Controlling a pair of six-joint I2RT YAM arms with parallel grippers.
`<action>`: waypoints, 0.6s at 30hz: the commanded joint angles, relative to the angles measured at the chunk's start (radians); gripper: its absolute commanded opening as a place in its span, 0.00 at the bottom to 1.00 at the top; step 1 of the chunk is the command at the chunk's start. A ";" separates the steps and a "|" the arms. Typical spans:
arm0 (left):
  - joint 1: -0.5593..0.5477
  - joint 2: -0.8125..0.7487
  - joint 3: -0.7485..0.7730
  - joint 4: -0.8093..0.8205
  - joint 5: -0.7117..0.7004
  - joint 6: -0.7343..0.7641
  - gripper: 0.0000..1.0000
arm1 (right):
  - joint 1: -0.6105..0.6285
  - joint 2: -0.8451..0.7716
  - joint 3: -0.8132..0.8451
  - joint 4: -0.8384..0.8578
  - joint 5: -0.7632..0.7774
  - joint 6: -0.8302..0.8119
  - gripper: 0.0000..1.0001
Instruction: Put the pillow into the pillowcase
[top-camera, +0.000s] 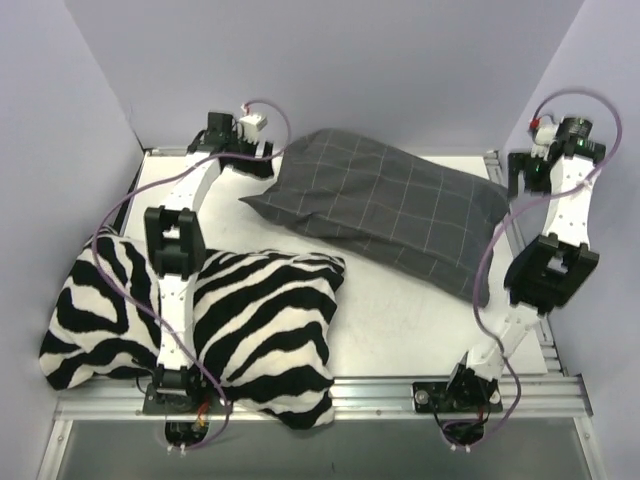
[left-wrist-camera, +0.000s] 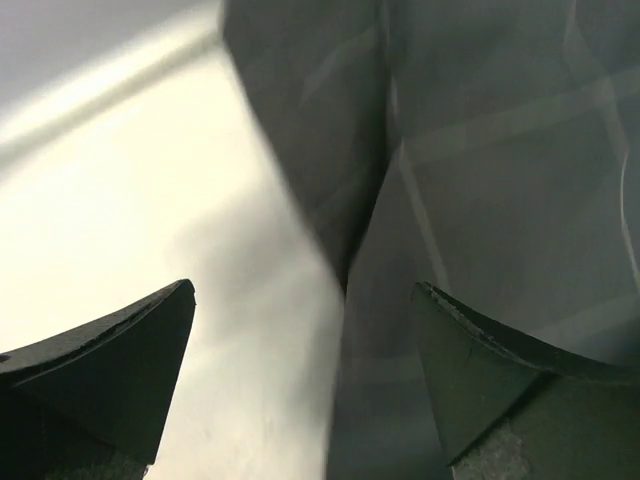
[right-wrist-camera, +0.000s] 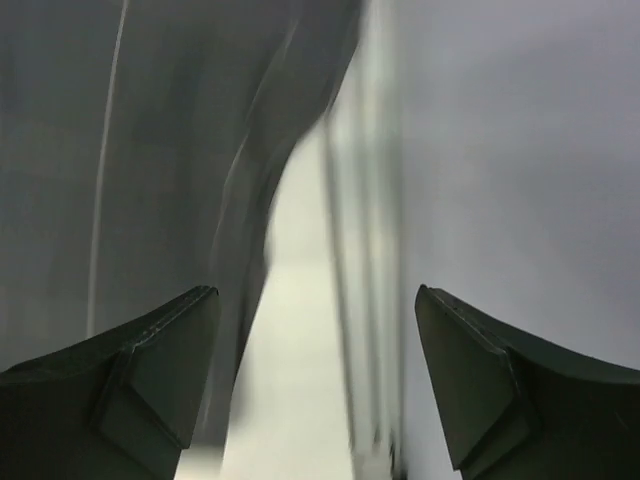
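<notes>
A flat, soft dark grey pillowcase with a thin pale check grid lies slantwise across the back of the smooth white counter between lilac walls, a zebra-striped cushion front left, while the left pincer at its left corner and the right pincer by its right edge both gape apart.
</notes>
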 joint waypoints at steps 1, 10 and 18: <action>0.076 -0.366 -0.180 -0.033 0.109 0.016 0.97 | 0.008 -0.336 -0.211 -0.307 -0.119 -0.094 0.81; 0.098 -0.351 -0.304 -0.323 0.196 0.211 0.98 | 0.040 -0.543 -0.840 -0.398 -0.233 -0.091 0.79; 0.061 -0.158 -0.122 -0.485 0.220 0.312 0.97 | 0.043 -0.450 -0.966 -0.168 -0.181 -0.044 0.82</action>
